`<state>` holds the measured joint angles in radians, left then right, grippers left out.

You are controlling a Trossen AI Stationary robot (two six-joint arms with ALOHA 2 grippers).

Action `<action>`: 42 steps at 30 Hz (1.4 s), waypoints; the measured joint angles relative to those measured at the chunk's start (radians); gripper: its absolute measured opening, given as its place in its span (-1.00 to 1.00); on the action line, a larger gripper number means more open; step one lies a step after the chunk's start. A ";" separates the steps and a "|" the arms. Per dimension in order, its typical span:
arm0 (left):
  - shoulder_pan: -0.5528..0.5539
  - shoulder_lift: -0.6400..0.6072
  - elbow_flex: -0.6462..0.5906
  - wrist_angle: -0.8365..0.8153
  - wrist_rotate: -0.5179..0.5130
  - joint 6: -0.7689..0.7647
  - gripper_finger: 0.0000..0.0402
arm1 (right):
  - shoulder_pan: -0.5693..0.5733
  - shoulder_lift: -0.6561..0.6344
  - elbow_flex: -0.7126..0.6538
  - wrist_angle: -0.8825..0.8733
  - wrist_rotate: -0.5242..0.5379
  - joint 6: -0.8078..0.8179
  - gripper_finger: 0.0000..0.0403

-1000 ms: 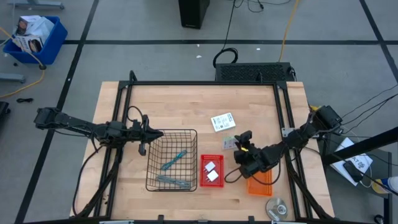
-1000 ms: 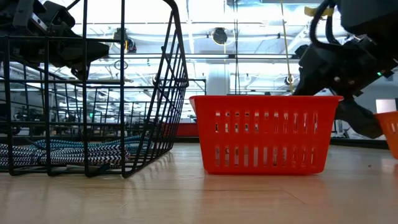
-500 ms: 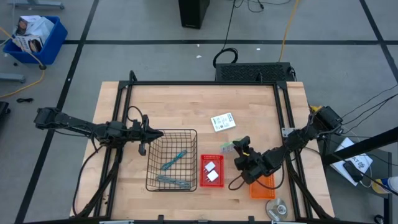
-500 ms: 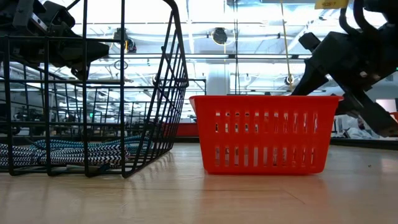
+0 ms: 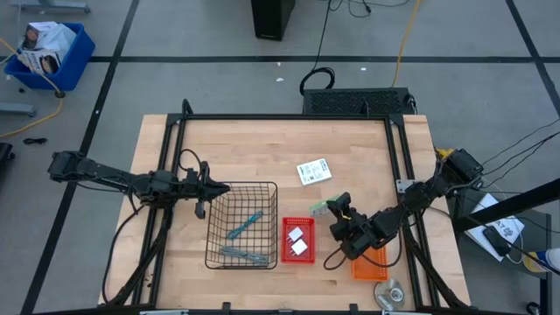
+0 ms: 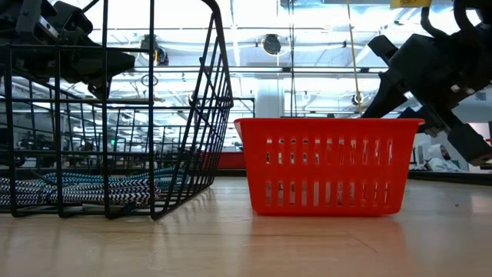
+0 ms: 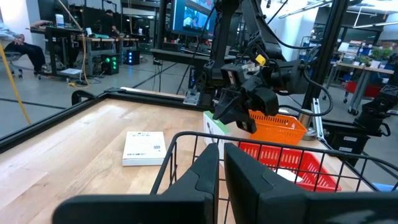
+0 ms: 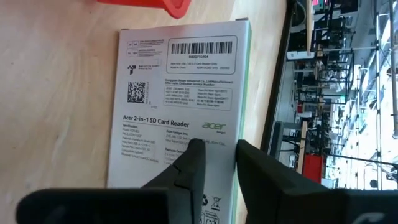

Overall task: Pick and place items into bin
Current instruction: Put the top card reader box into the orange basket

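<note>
White with a green edge, the card (image 8: 180,93) is just beside the red bin (image 5: 297,220), on the side away from the wire basket (image 5: 241,186). The right gripper (image 8: 217,149) is directly at the card. Whether its fingers pinch the card or only sit over its edge, I cannot tell.

To do the pick well, the fingers probably need to catch the card by an edge, which is now tipped upward. It should then be lifted clear of the red bin's rim before crossing over.

Its print reads "Acer 2-in-1 SD Card Reader", with an acer logo, a barcode and a QR code; the finer lines are too small to read.

A second card (image 5: 313,171) lies on the desk, farther from the red bin. Beyond the basket from the red bin, the left gripper (image 5: 219,187) waits at the far rim, fingers together and empty.
</note>
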<state>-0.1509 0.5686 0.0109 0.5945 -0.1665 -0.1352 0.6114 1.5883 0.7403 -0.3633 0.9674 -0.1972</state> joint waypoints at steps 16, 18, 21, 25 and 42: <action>0.000 0.000 0.000 0.000 0.000 0.000 -0.85 | 0.048 0.001 0.000 0.017 0.010 0.042 -0.74; 0.000 0.000 0.000 0.000 0.000 0.000 -0.85 | 0.053 0.002 -0.001 0.023 0.010 0.033 -0.72; 0.000 0.000 0.000 0.000 0.000 0.000 -0.85 | 0.054 0.003 -0.001 0.037 0.017 0.028 -0.69; 0.000 0.000 0.000 0.000 0.000 0.000 -0.85 | 0.054 0.003 -0.002 0.041 0.019 0.025 -0.69; 0.000 0.000 0.000 0.000 0.000 0.000 -0.85 | 0.058 0.004 0.047 0.049 0.004 0.054 -0.39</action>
<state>-0.1511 0.5684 0.0109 0.5946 -0.1665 -0.1351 0.6697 1.5925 0.7874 -0.3145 0.9718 -0.1432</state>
